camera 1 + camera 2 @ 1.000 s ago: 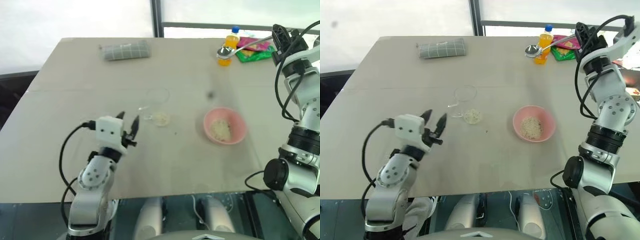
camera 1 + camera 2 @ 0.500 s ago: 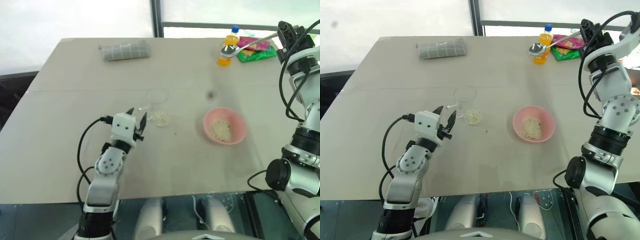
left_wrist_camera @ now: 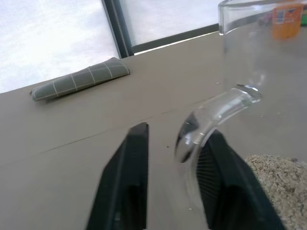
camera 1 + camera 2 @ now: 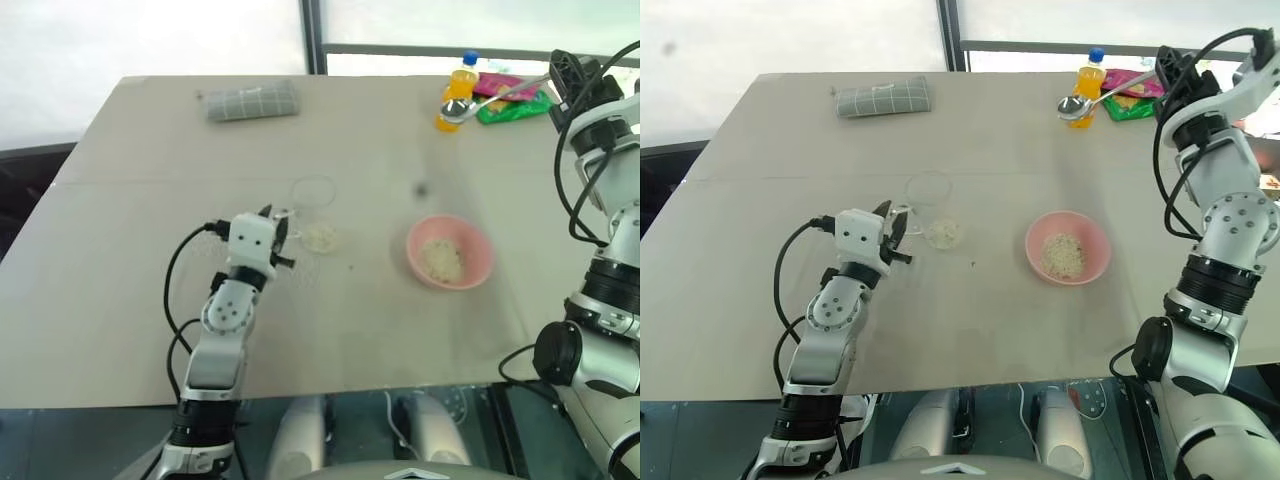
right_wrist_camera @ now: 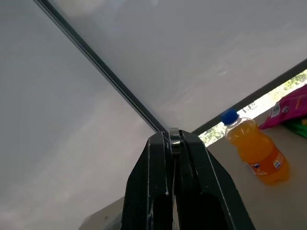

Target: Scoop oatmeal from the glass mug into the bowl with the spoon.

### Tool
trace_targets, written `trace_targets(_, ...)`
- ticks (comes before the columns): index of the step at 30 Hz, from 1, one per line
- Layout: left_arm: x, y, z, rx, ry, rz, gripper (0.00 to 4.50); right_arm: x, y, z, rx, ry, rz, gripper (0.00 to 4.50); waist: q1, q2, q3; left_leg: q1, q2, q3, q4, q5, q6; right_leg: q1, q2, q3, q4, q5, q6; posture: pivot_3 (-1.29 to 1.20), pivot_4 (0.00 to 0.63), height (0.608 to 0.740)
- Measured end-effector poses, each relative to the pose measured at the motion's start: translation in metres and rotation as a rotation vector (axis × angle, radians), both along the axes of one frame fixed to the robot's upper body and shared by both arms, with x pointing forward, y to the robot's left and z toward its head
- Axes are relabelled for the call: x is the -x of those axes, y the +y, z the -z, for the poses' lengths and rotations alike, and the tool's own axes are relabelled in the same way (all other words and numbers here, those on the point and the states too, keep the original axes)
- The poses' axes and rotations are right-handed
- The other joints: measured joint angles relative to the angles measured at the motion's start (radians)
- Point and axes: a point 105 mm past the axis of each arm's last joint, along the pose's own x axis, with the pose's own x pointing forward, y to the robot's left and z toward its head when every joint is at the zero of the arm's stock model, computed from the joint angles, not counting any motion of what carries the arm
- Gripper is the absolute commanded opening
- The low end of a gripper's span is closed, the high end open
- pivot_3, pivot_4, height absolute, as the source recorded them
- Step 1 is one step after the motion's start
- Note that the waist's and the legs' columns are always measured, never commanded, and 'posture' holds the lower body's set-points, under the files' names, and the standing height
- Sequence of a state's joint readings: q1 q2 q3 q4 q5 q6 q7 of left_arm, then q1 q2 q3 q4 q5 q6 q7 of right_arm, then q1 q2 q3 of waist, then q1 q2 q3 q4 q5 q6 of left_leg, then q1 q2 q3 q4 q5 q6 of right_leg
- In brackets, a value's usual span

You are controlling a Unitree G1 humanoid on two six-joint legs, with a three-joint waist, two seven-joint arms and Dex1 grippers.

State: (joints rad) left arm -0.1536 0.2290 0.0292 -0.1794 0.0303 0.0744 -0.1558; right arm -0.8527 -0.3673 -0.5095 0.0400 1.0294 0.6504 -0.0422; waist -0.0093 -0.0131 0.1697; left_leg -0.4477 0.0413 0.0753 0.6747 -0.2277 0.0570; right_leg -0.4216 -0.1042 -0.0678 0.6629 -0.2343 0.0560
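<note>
Oatmeal point(image 4: 943, 234) is lying in a small heap inside the glass mug point(image 4: 925, 198); more is sitting in the pink bowl point(image 4: 1068, 247). I am seeing my left gripper point(image 3: 172, 158) closing on the mug's handle, while my right gripper point(image 5: 171, 143) is clamping the spoon point(image 4: 1095, 97) high near the orange bottle point(image 4: 1090, 77).

We see a matt, beige table point(image 4: 150, 300) with a smooth, dull face, and on it a clear, glossy glass mug point(image 3: 254, 43) holding dry, grainy oatmeal point(image 4: 321, 237). The bowl point(image 4: 480, 262) looks like smooth pink plastic with a soft sheen, the spoon point(image 4: 1080, 103) is polished metal — bright and reflective. The grey checked roll point(image 4: 250, 100) looks like cloth, the orange drink bottle point(image 5: 256, 153) is glossy plastic, and the fingers point(image 3: 132, 182) are matt black — one pad finely ribbed.
</note>
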Motion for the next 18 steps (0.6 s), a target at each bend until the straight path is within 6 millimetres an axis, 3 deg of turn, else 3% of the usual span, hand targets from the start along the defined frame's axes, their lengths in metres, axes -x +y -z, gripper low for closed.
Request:
trace_targets(13,-0.006,-0.004,-0.002,0.017,-0.011,0.001,0.06,0.000,0.001,-0.001,0.009,-0.006,-0.006,0.00,0.003,0.001,0.000,0.000,0.000,0.000,0.000,0.000,0.000,0.000,0.000,0.000,0.000,0.000,0.000,0.00,0.150,0.718)
trace_targets(18,-0.023,-0.011,-0.006,0.037,0.000,0.010,0.06,0.005,0.022,-0.010,0.050,-0.021,-0.094,0.00,0.001,0.001,0.000,0.000,0.000,0.000,0.000,0.000,0.000,0.000,0.000,0.000,0.000,0.000,0.000,0.00,0.150,0.718)
